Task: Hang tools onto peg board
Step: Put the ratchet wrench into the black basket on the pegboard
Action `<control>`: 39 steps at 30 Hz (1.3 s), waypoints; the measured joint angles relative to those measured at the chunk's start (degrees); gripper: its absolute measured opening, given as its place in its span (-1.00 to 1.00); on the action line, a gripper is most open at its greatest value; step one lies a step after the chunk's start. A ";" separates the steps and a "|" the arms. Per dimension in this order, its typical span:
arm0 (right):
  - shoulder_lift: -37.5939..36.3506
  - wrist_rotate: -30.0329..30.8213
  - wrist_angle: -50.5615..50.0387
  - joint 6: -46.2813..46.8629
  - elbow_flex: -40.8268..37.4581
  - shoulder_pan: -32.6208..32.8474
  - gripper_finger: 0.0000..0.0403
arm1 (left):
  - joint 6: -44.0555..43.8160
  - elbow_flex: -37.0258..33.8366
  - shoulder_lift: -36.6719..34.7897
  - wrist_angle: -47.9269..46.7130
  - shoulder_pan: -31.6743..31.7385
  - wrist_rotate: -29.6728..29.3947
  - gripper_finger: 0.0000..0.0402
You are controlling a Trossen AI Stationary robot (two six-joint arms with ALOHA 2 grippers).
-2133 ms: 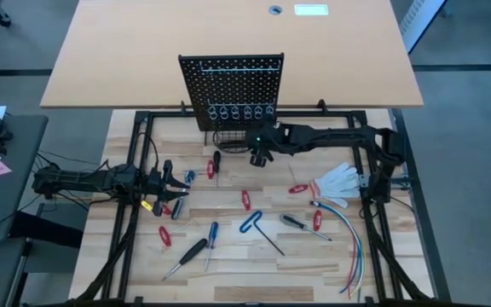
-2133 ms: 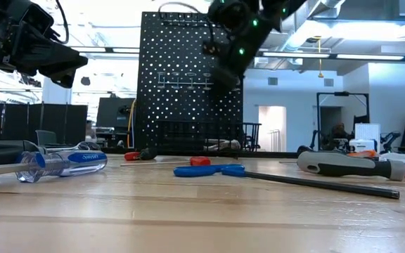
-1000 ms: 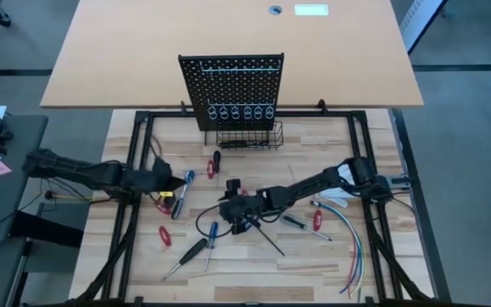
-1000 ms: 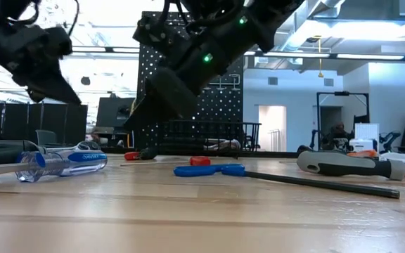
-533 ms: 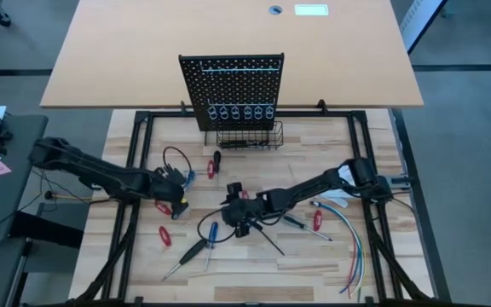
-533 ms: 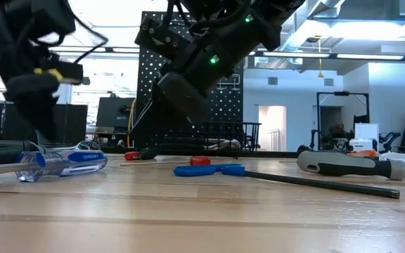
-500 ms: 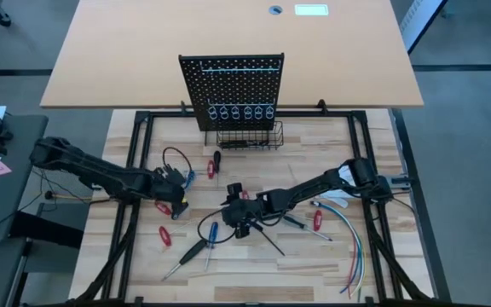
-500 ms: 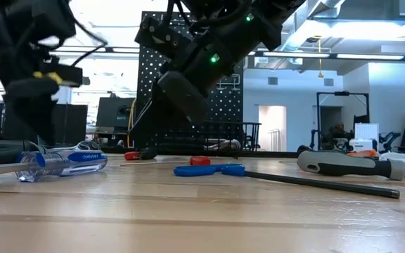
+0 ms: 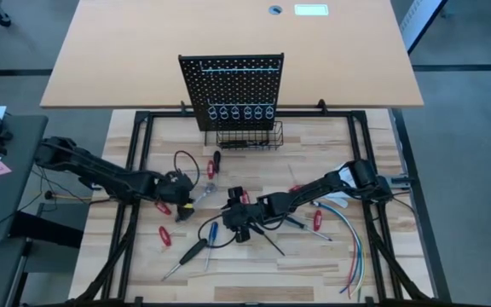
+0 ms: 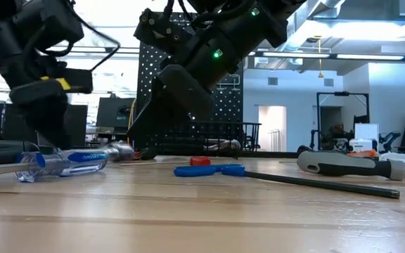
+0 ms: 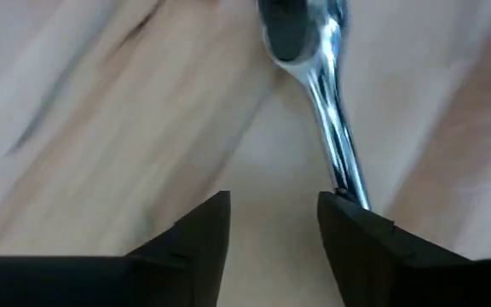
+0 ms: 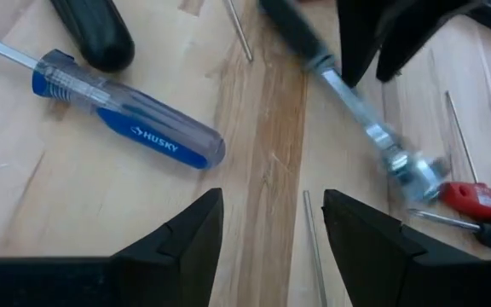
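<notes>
The black peg board (image 9: 233, 85) stands at the far edge, its wire basket (image 9: 247, 135) at its base. Tools lie loose on the wooden table. My left gripper (image 9: 186, 202) is open and low over a black-handled tool with a chrome shaft (image 11: 331, 128) and chrome head (image 12: 416, 176). My right gripper (image 9: 233, 227) is open just above the table, near a blue clear-handled screwdriver (image 12: 135, 128) and a black handle (image 12: 96, 34). A thin steel rod (image 12: 312, 243) lies on the wood between its fingers. A blue-handled hex key (image 10: 209, 170) lies flat mid-table. My left gripper has nothing between its fingers. The tip of one finger (image 11: 352, 213) meets the tool's chrome shaft (image 11: 341, 175), near where the shaft joins the black handle (image 12: 292, 34). The fingers point steeply down. The tool lies on the table and shows blurred.
Red-handled tools (image 9: 164, 236) (image 9: 317, 220), a black screwdriver (image 9: 190, 253) and a red-handled screwdriver (image 12: 476, 200) lie scattered about. Coloured wires (image 9: 352, 247) and a white glove (image 9: 341, 189) lie at the right. A large grey-handled tool (image 10: 350, 165) lies near right.
My left gripper has gone down and toward the table's right and near edges, onto the chrome tool. The tool's chrome head has swung toward the right. My right gripper has moved far toward the near edge and down.
</notes>
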 joint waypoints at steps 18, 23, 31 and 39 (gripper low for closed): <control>0.23 -18.44 9.54 -2.81 0.02 -8.83 0.03 | 12.44 1.86 0.85 5.33 -2.38 -14.69 -0.13; 4.83 -28.52 9.89 -1.63 0.66 -12.37 0.03 | 12.05 1.35 1.15 5.44 -3.55 -26.13 -0.13; 9.56 -27.03 2.85 1.73 6.63 -12.80 -0.15 | 12.47 1.32 1.45 5.08 -3.67 -29.06 -0.13; 8.81 -24.23 0.62 5.63 6.71 -12.69 -0.68 | 9.72 1.32 1.44 4.05 -3.82 -31.72 -0.13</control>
